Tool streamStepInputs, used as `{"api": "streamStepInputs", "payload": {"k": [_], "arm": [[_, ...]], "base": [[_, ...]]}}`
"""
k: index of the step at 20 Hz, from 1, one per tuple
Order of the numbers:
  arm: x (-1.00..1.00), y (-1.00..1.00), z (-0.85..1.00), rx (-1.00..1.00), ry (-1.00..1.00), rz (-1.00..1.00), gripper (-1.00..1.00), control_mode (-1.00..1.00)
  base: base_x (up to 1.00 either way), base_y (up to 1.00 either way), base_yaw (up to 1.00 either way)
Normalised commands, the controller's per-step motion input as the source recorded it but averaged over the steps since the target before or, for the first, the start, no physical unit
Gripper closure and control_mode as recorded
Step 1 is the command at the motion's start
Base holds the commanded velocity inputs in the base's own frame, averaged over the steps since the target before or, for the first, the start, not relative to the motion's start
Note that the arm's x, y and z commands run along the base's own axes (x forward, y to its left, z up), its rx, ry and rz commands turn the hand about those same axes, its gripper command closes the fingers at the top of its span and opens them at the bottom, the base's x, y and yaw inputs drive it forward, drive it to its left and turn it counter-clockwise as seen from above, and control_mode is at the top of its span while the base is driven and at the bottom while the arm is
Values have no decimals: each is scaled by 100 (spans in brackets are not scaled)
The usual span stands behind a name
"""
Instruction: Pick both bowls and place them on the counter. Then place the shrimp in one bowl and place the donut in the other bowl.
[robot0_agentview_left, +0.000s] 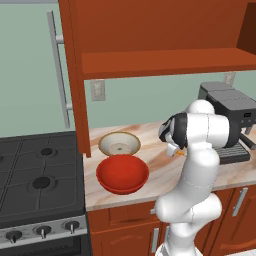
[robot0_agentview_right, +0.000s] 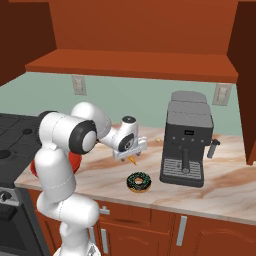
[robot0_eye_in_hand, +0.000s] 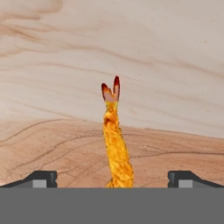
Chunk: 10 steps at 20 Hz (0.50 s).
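Hovering low over the counter (robot0_eye_in_hand: 166, 52), our claw (robot0_eye_in_hand: 112, 179) stands spread as wide as it goes, one dark fingertip (robot0_eye_in_hand: 43, 178) at each side and nothing pinched between them. We hold nothing at all. Straight between the tips lies the shrimp (robot0_eye_in_hand: 114, 140), a slim orange piece flat on the marbled stone, its two red-tipped tail fins pointing away from us. Whether the fingers touch the stone or hang just above it, we cannot tell.

From the right base view we see the claw (robot0_agentview_right: 131, 156) pointing down at the worktop with the shrimp (robot0_agentview_right: 132, 160) poking out just under it. Near it, toward the counter's front edge, sits the donut (robot0_agentview_right: 139, 182), dark icing and sprinkles up, apart from the shrimp. Just beside the donut, on its right, stands the black coffee machine (robot0_agentview_right: 186, 140), against the wall side of the counter.

Swinging over to the left base view, we find our arm's bulk hiding most of the hand, with only a sliver of shrimp (robot0_agentview_left: 178, 151) showing beside it. Well off to the left, both bowls rest upright on the counter: the red bowl (robot0_agentview_left: 122, 173) near the front edge, the beige bowl (robot0_agentview_left: 119, 144) right behind it, rims touching or nearly so. Left of them lies the black stove (robot0_agentview_left: 35, 175). A wooden cabinet (robot0_agentview_left: 150, 35) hangs overhead.
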Motion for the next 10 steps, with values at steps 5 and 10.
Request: {"api": "streamStepInputs", "payload": {"k": [5, 10], "arm": [[2, 1, -21, 0, 1, -1, 100, -100], [-1, 0, -29, 0, 0, -2, 100, -100]], "base": [[0, 0, 0], [0, 0, 0]]}}
